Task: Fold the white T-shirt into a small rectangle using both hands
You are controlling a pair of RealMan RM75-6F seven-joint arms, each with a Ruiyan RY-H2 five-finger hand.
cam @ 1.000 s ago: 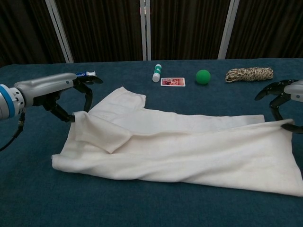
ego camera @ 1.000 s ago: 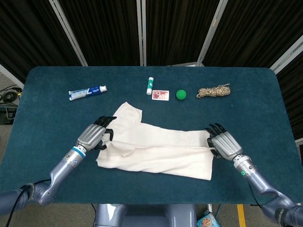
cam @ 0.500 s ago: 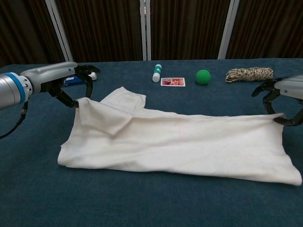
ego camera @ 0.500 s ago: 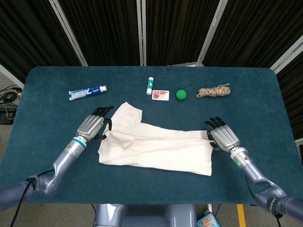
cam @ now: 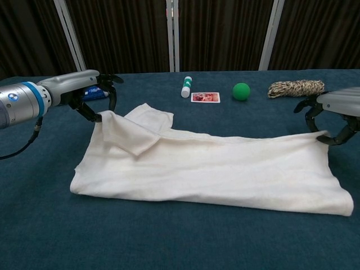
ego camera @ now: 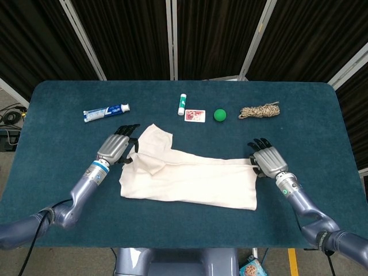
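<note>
A white cotton T-shirt (ego camera: 190,180) lies folded lengthwise into a long, rumpled band across the middle of the dark blue felt-covered table (ego camera: 52,172), with one sleeve (cam: 147,118) sticking out toward the far side near its left end. The left hand (ego camera: 114,149) sits at that left end, its dark fingers (cam: 107,91) curled down and pinching a raised corner of the cloth, which lifts into a small peak in the chest view. The right hand (ego camera: 268,160) is at the opposite end, its fingers (cam: 310,108) hooked over the far right corner of the shirt and gripping the edge there. Along the far side of the table, well apart from the shirt, lie a blue-and-white toothpaste tube (ego camera: 106,112), a white stick with a green cap (ego camera: 181,103), a small red-and-white card (ego camera: 195,115), a green ball (ego camera: 219,115) and a bundle of beige twine (ego camera: 259,110).
</note>
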